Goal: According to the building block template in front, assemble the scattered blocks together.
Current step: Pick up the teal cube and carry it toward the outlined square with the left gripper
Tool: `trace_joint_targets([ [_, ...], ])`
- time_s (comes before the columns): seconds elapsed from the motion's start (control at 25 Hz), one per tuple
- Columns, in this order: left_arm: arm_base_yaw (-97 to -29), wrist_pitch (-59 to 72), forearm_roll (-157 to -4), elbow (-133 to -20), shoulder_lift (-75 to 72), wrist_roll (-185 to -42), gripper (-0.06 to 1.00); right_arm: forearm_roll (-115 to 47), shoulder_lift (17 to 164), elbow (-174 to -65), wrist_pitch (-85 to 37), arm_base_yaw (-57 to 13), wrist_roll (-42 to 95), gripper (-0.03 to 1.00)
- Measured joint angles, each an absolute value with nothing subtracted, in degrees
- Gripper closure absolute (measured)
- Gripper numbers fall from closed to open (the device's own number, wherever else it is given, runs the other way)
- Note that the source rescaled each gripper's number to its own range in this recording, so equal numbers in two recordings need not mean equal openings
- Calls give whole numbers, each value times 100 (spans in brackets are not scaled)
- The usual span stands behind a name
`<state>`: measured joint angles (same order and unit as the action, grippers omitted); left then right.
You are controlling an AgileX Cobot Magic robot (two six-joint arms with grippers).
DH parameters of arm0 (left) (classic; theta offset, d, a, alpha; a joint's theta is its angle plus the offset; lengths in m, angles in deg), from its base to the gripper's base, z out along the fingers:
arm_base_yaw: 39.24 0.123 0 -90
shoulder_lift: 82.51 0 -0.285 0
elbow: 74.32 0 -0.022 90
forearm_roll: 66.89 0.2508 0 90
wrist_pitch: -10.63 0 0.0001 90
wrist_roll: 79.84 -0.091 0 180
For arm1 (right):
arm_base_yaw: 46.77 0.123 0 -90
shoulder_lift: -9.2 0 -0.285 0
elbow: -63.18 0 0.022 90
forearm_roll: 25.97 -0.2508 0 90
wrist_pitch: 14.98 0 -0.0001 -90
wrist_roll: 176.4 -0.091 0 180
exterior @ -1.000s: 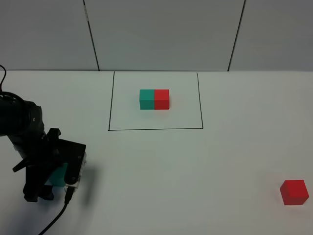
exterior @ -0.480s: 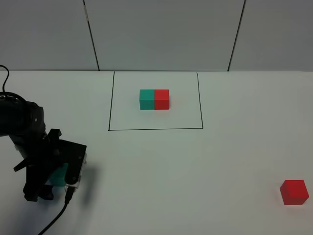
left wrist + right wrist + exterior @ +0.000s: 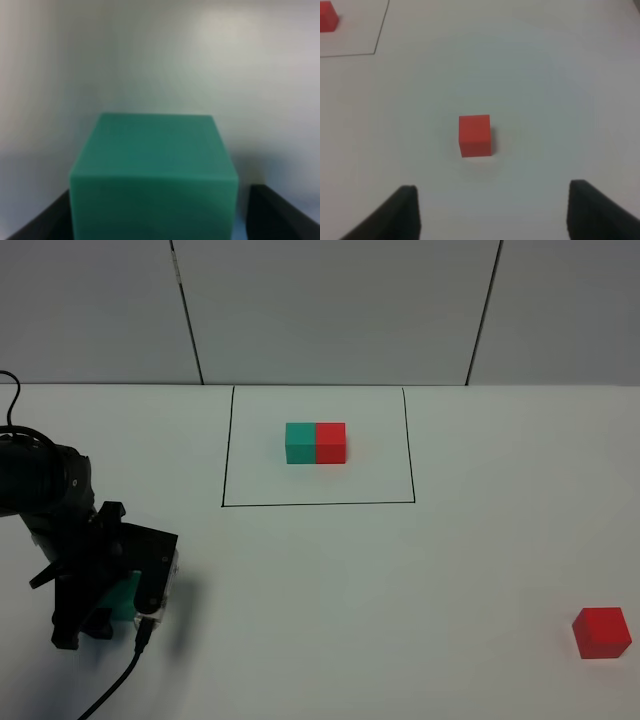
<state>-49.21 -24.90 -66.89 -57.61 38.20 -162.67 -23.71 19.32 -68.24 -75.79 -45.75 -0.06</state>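
The template, a joined teal cube and red cube, sits inside a thin black outline at the back middle of the table. The loose teal cube lies at the front left, between the fingers of my left gripper. In the left wrist view the teal cube fills the middle, with a dark finger on each side and a small gap showing on one side. The loose red cube lies at the front right. My right gripper hangs part open well above the table, away from that red cube.
The white table meets a grey panelled wall at the back. The left arm's cable trails to the front edge. The right wrist view catches the template's red cube and a corner of the outline.
The left arm has shifted very slightly around the teal cube. The cubes and the right side have not moved.
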Motion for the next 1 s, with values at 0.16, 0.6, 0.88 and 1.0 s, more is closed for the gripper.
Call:
trace_joint_targets([
  [0.16,-4921,-2421,-6689,-5761,3820,-16267,72,-2371,1932,-6824,-7579,-4575,-6,39],
  [0.6,-4921,-2366,-6689,-5762,3820,-16267,94,-2371,1932,-6824,-7579,-4575,-6,39],
  [0.88,-4921,-2255,-6689,-5762,3820,-16314,94,-2371,1932,-6824,-7579,-4575,-6,39],
  [1.0,-4921,-2180,-6689,-5781,3820,-16517,94,-2371,1932,-6824,-7579,-4575,-6,39],
])
